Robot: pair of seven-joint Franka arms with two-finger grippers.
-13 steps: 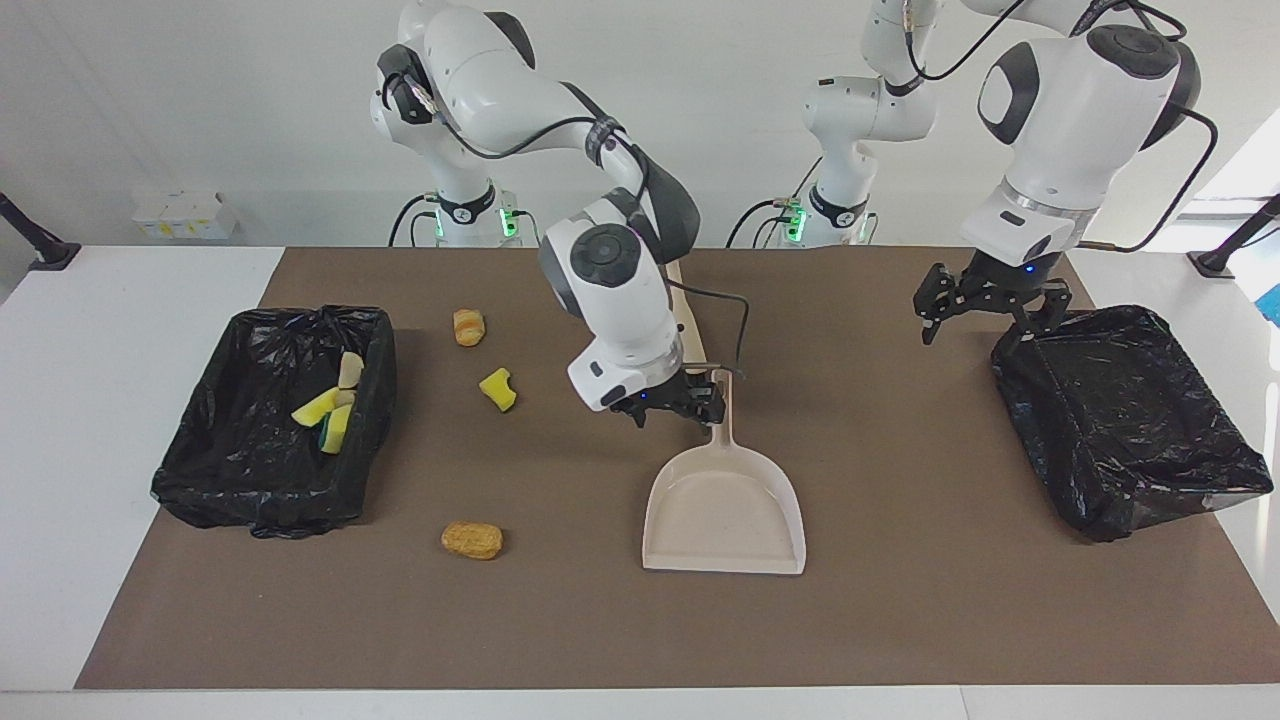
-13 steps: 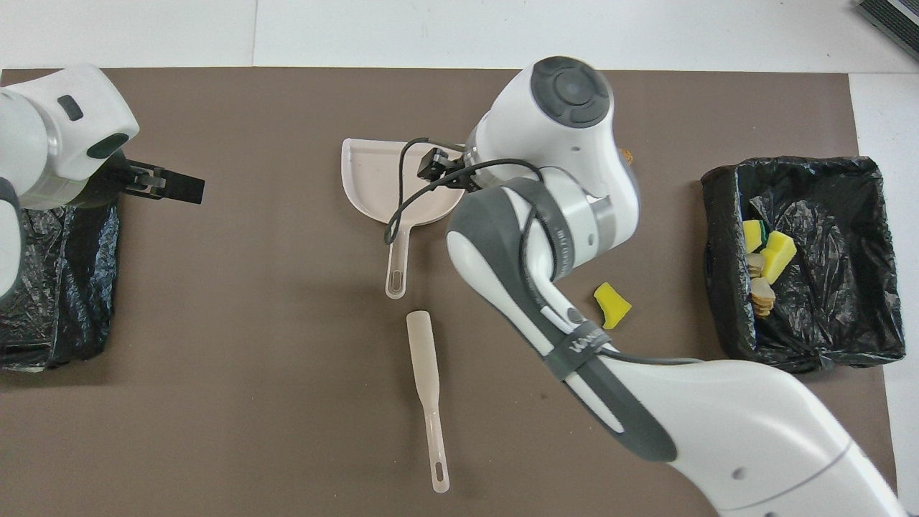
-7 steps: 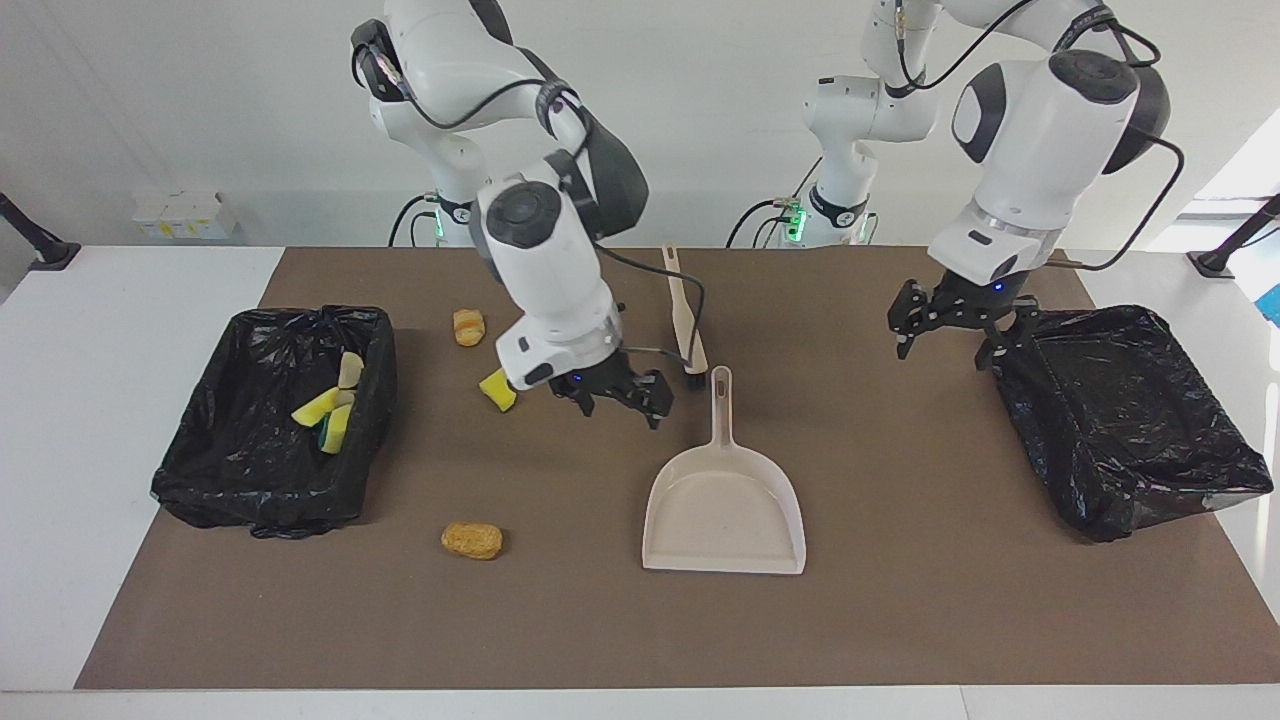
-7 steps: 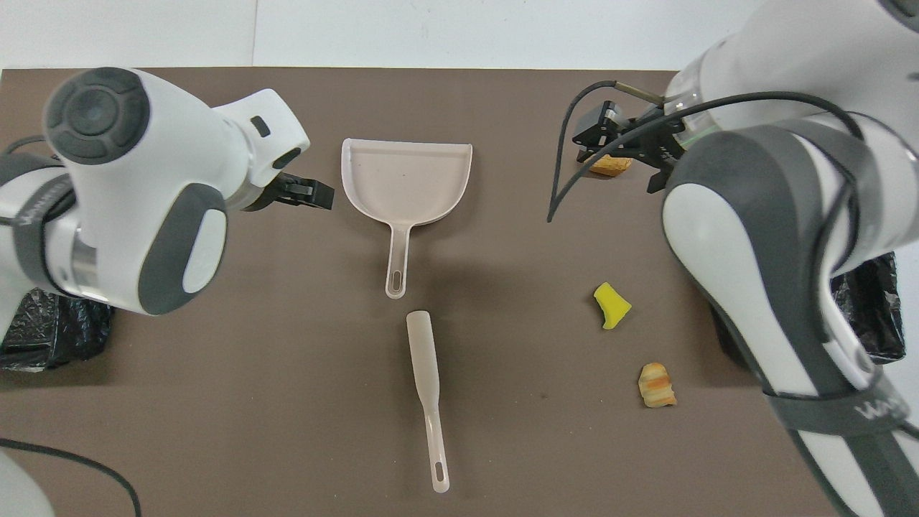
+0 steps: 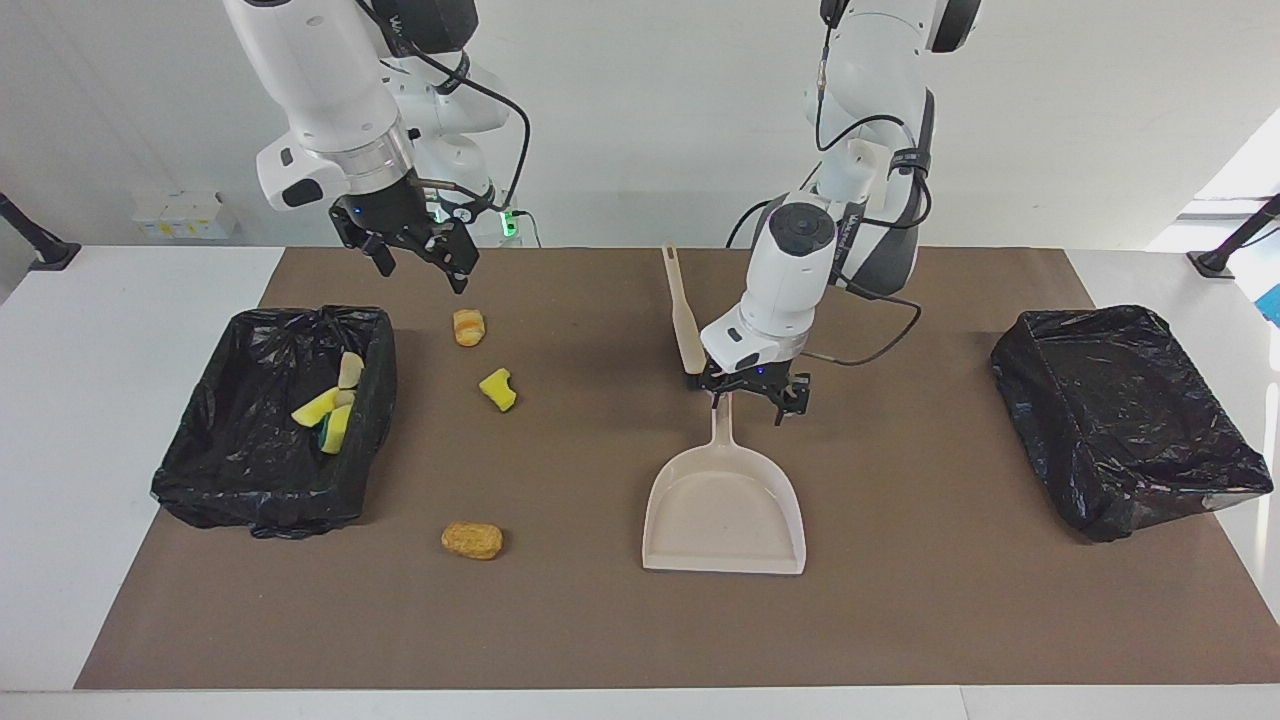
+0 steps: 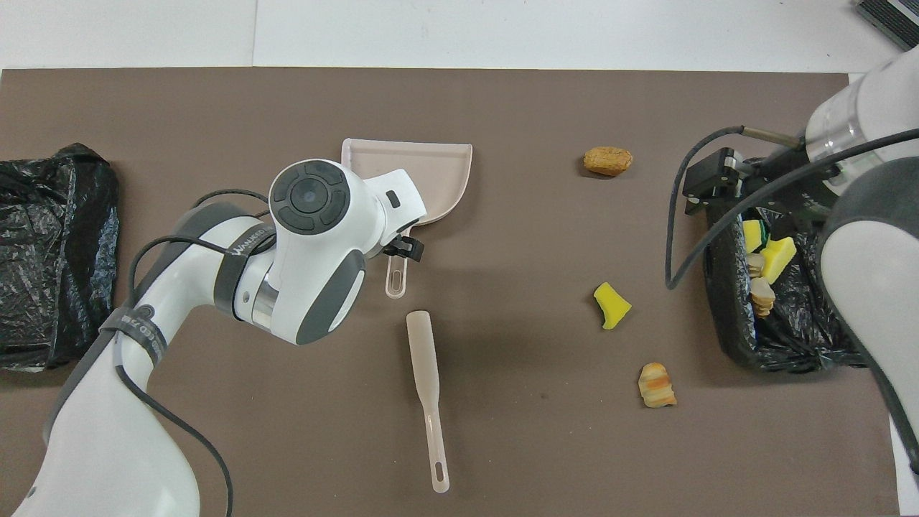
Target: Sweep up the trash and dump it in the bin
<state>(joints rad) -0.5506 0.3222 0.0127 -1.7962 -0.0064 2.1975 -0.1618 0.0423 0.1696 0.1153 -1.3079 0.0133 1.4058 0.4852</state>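
Observation:
The beige dustpan (image 5: 724, 510) lies mid-table, its handle (image 6: 396, 276) pointing toward the robots. My left gripper (image 5: 752, 392) is open and low over the handle's end; in the overhead view the left gripper (image 6: 403, 248) is mostly hidden under its wrist. My right gripper (image 5: 412, 250) is open, empty and raised over the mat beside the bin with trash (image 5: 205, 470). Loose trash lies on the mat: a striped bread lump (image 5: 468, 327), a yellow sponge chunk (image 5: 497, 389) and a golden-brown lump (image 5: 472, 540). Several scraps (image 5: 330, 400) lie in that bin.
The beige brush (image 5: 684, 318) lies on the mat nearer the robots than the dustpan. A second black-lined bin (image 5: 1120, 410) stands at the left arm's end of the table. The brown mat (image 5: 900, 600) covers most of the tabletop.
My right arm lifted away from the dustpan handle and swung up toward its bin. My left arm swung from its own bin to the dustpan handle. The dustpan has not moved.

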